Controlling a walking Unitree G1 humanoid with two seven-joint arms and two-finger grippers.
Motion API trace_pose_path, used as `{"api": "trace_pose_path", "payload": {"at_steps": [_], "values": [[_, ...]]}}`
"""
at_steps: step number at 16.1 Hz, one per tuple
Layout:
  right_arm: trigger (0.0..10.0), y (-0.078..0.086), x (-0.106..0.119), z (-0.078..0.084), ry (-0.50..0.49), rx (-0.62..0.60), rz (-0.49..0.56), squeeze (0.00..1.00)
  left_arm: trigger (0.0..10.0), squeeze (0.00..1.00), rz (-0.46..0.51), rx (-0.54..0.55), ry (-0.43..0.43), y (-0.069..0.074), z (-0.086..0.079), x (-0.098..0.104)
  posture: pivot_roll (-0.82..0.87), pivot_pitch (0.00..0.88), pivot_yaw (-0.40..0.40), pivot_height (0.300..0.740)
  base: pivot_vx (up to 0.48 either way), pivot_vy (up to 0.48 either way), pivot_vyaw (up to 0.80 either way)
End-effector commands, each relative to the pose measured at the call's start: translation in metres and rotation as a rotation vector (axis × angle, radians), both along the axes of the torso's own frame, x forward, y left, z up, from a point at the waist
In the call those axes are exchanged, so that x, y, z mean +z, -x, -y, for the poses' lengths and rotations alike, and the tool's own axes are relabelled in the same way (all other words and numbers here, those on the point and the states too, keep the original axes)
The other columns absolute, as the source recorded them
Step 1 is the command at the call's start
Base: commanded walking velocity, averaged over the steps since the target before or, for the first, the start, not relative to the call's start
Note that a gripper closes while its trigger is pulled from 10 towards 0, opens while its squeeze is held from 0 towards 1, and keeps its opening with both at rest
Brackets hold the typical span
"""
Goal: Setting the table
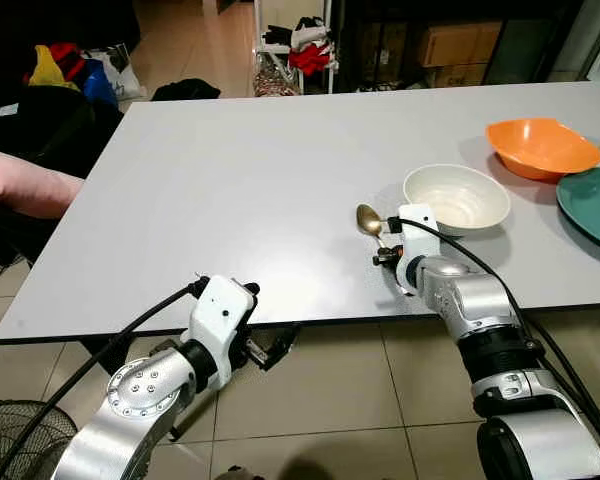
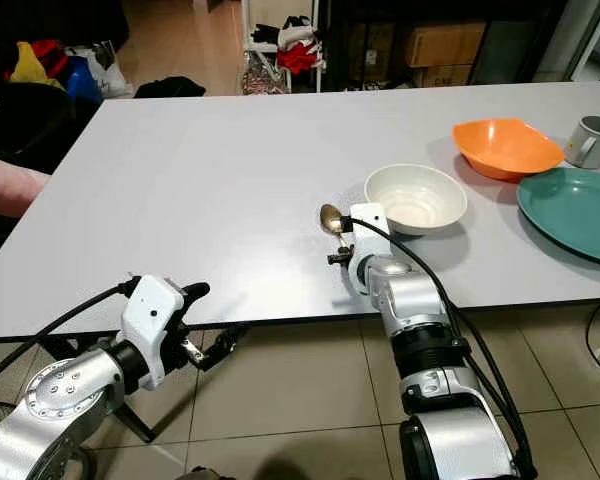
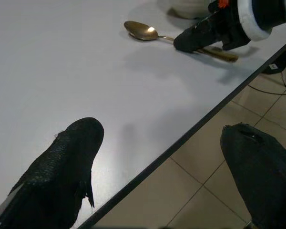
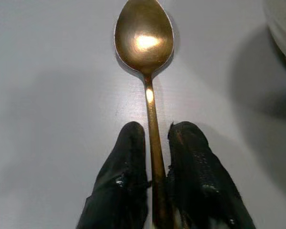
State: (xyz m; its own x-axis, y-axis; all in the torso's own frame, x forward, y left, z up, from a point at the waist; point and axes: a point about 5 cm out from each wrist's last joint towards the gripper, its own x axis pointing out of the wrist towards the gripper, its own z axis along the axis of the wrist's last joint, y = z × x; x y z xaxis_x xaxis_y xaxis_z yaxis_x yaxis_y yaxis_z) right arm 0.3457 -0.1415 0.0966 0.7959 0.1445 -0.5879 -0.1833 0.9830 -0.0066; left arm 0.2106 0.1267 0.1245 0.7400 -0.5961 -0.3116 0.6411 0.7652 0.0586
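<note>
Right wrist view: right gripper (image 4: 155, 143) pinches gold spoon (image 4: 145, 43) by its handle, bowl flat on table (image 1: 230, 190) beside white bowl (image 1: 458, 197). Left gripper (image 3: 162, 167) wide, idle. Thin handle may twist free.

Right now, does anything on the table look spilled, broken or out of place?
Nothing stands out. The gold spoon lies flat on the grey table beside the white bowl, its handle pinched in the right gripper. The orange bowl and teal plate sit upright, with no spill visible.
</note>
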Motion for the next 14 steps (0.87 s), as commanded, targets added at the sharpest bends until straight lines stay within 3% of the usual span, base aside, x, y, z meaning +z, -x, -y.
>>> {"api": "trace_pose_path", "payload": {"at_steps": [1, 3, 4, 6, 8, 9, 10, 11, 14], "values": [[10.0, 0.001, 0.005, 0.0, -0.009, -0.016, -0.005, 1.0, 10.0, 0.0, 0.001, -0.007, -0.004, 0.001, -0.001, 0.002, -0.06, 0.0, 0.072, 0.74, 0.0, 0.0, 0.0], [10.0, 0.004, 0.021, 0.0, -0.006, -0.008, 0.036, 1.0, 10.0, 0.0, 0.015, 0.02, 0.028, 0.003, -0.003, 0.006, -0.06, 0.0, 0.073, 0.74, 0.0, 0.0, 0.0], [10.0, 0.009, 0.039, -0.002, -0.011, 0.014, 0.085, 1.0, 10.0, 0.0, 0.028, 0.064, 0.068, 0.004, -0.007, 0.012, -0.06, 0.0, 0.074, 0.74, 0.0, 0.0, 0.0], [10.0, 0.024, 0.062, -0.007, -0.037, 0.079, 0.14, 1.0, 10.0, 0.0, 0.086, 0.218, 0.111, 0.0, -0.019, 0.018, -0.06, 0.0, 0.076, 0.74, 0.0, 0.0, 0.0], [10.0, 0.04, 0.074, -0.015, -0.056, 0.198, 0.265, 1.0, 10.0, 0.0, 0.109, 0.336, 0.09, 0.0, -0.029, 0.016, -0.07, 0.0, 0.088, 0.74, 0.0, 0.0, 0.0], [10.0, 0.053, 0.071, -0.019, -0.076, 0.242, 0.308, 0.05, 10.0, 0.0, 0.125, 0.393, 0.08, 0.002, -0.032, 0.014, -0.08, 0.0, 0.092, 0.74, 0.0, 0.0, 0.0], [10.0, 0.058, 0.068, -0.02, -0.049, 0.263, 0.33, 0.0, 10.0, 0.0, 0.134, 0.41, 0.075, 0.003, -0.032, 0.014, -0.08, 0.0, 0.094, 0.74, 0.0, 0.0, 0.0], [10.0, 0.073, 0.059, -0.025, -0.046, 0.319, 0.377, 0.0, 10.0, 0.0, 0.153, 0.438, 0.067, 0.004, -0.03, 0.015, -0.07, 0.0, 0.091, 0.74, 0.0, 0.0, 0.0], [10.0, 0.088, 0.049, -0.019, -0.117, 0.276, 0.381, 0.0, 10.0, 0.0, 0.159, 0.49, 0.076, 0.008, -0.027, 0.016, -0.05, 0.0, 0.076, 0.74, 0.0, -0.286, 0.0]]}}
